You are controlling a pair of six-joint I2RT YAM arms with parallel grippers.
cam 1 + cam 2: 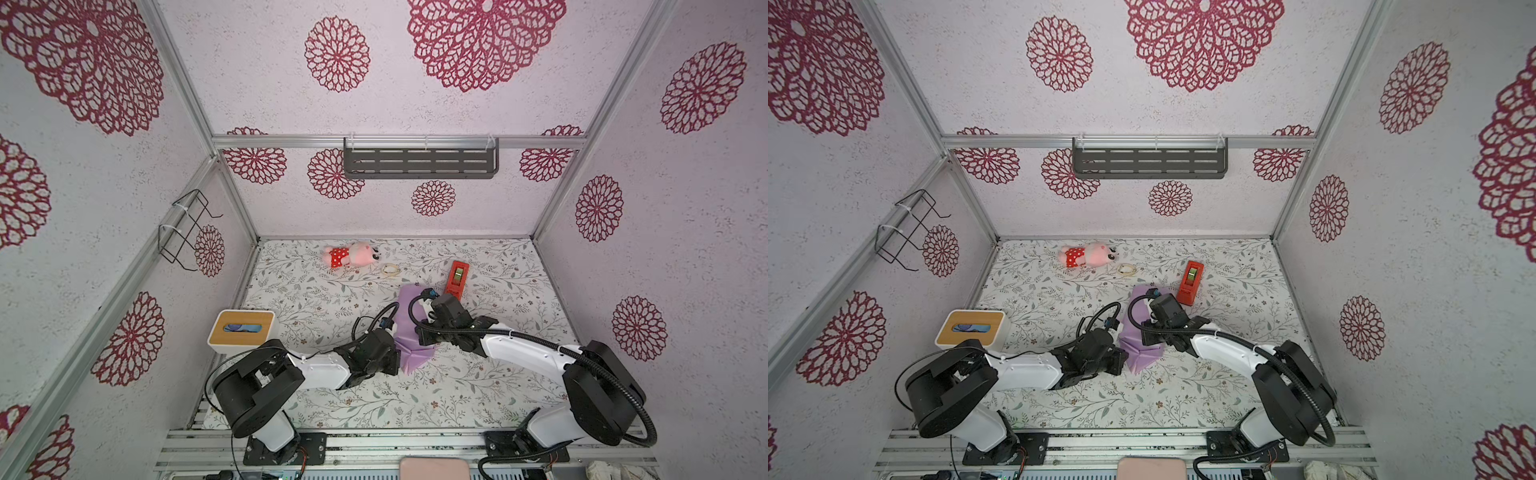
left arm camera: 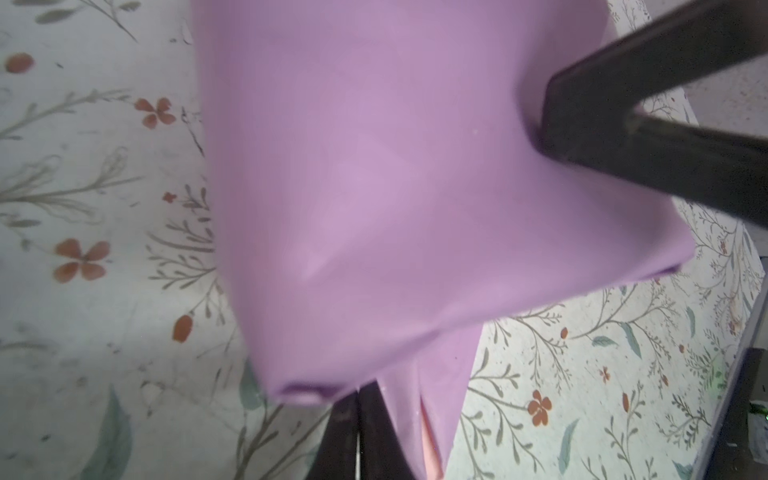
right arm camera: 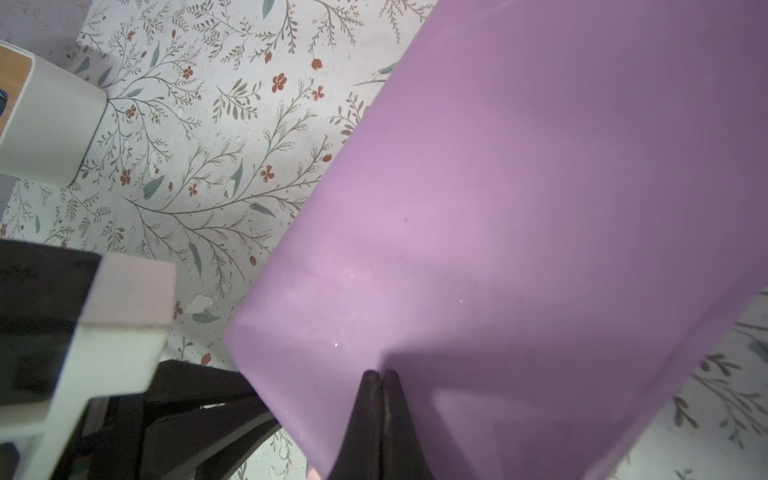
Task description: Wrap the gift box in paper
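Floral table [image 1: 457, 395], rosette walls [image 1: 249, 62] | left gripper [image 2: 358, 392] closed | right gripper [image 3: 380, 374] closed — tips on paper [image 3: 519, 208]

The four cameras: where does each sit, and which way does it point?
Top view: high above the robot's bases, looking down on the table; left arm and right arm reach the paper.
Top view: alongside, facing likewise; same arms, tape dispenser.
Left wrist: on the left arm, looking along the shut left gripper at the paper; the right gripper presses it.
Right wrist: on the right arm, looking past its shut jaws at the paper; tissue box beyond.
Shared: all four show the paper.
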